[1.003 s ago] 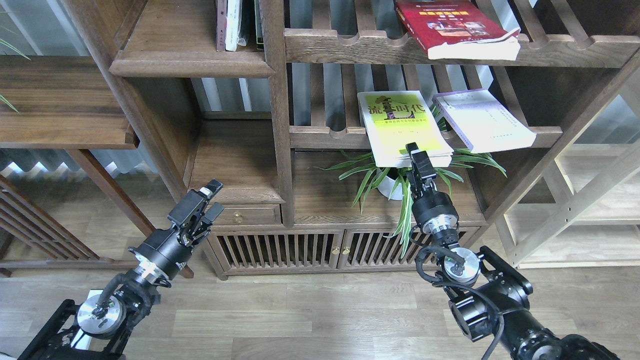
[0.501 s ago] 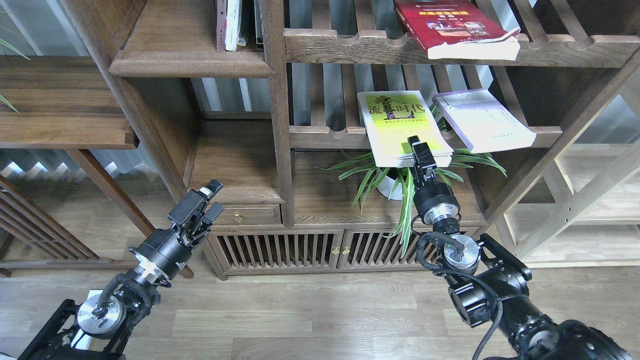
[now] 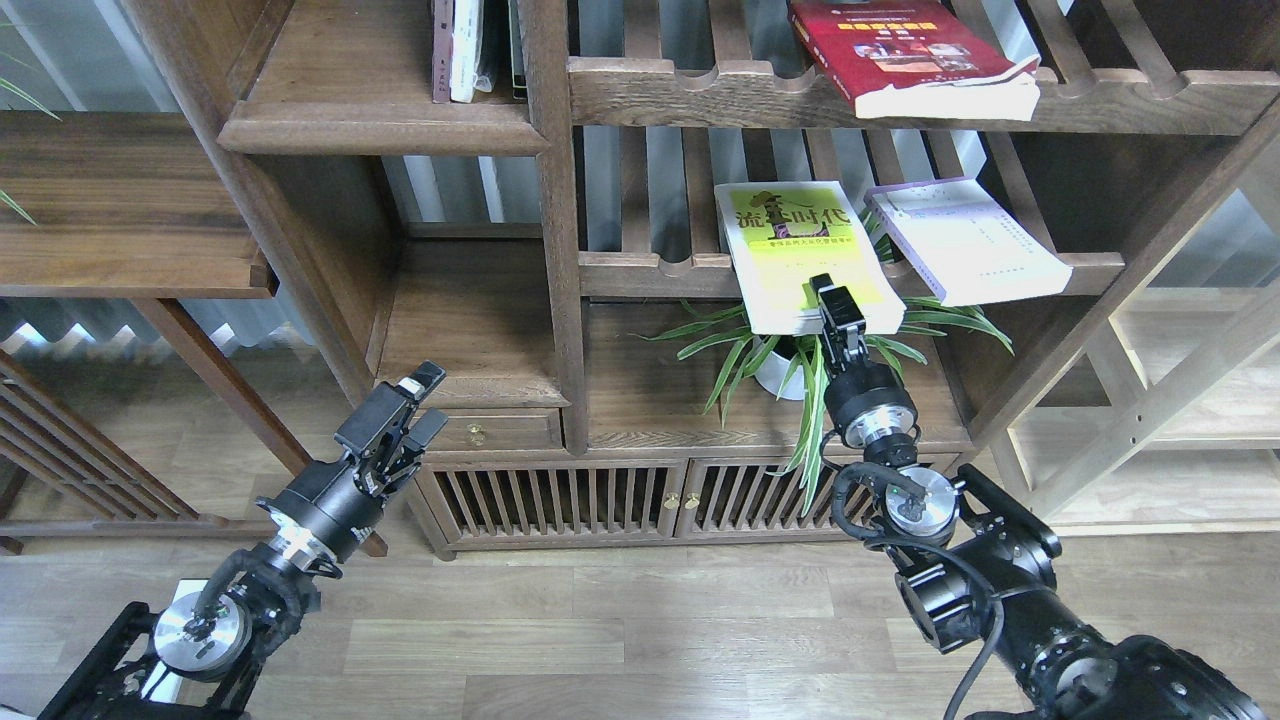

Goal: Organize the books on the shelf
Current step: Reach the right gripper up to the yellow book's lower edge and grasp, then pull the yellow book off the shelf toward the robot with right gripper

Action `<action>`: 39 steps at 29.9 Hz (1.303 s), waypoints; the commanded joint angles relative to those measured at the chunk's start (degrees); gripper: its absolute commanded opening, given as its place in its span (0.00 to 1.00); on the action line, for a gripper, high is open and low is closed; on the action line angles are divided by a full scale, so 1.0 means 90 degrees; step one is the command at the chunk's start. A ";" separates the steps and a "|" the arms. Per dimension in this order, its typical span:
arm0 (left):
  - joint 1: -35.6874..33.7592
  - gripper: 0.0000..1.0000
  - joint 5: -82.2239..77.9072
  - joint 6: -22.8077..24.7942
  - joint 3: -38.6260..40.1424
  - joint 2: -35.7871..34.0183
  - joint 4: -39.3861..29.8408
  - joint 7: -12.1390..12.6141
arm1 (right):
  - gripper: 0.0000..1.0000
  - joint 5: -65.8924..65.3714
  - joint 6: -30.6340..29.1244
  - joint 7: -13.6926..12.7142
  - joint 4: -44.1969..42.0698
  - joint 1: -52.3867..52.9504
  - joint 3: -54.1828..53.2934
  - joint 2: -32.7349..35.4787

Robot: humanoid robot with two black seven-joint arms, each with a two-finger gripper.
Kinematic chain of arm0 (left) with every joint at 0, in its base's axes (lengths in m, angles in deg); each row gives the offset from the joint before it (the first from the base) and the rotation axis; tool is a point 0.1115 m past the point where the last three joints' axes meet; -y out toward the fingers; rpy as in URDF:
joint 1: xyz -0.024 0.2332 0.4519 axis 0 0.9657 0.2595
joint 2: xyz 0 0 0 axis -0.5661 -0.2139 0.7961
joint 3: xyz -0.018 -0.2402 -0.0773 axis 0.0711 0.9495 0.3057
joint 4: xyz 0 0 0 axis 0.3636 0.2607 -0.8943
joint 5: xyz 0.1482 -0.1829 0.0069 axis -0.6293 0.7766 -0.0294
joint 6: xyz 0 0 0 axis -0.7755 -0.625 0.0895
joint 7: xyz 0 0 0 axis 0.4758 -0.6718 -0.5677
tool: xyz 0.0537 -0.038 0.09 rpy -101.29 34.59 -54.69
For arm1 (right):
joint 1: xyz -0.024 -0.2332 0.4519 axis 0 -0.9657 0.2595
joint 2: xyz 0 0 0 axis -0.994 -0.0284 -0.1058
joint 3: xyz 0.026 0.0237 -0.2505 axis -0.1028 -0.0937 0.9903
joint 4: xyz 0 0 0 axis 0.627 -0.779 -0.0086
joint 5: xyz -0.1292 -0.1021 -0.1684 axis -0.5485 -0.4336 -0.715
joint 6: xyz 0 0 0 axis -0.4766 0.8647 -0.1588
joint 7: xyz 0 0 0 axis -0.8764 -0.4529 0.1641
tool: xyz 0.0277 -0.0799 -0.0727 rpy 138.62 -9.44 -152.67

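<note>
The right claw (image 3: 830, 300) clamps the near edge of the yellow-green book (image 3: 800, 250), which overhangs a slatted shelf (image 3: 650, 272) at center frame, above a potted plant (image 3: 790, 365). The left claw (image 3: 415, 400) hangs released at lower left, touching nothing. A white-lavender book (image 3: 965, 240) lies just beside; a dark red book (image 3: 910, 55) rests above. The solid shelf (image 3: 380, 125) sits upper left, partly bare.
</note>
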 commanded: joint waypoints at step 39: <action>0.0176 0.99 0.0000 0.0000 -0.0029 0.0000 0.0439 -0.0008 | 0.04 -0.0332 -0.0982 0.0019 0.0644 -0.0461 0.0628 0.0000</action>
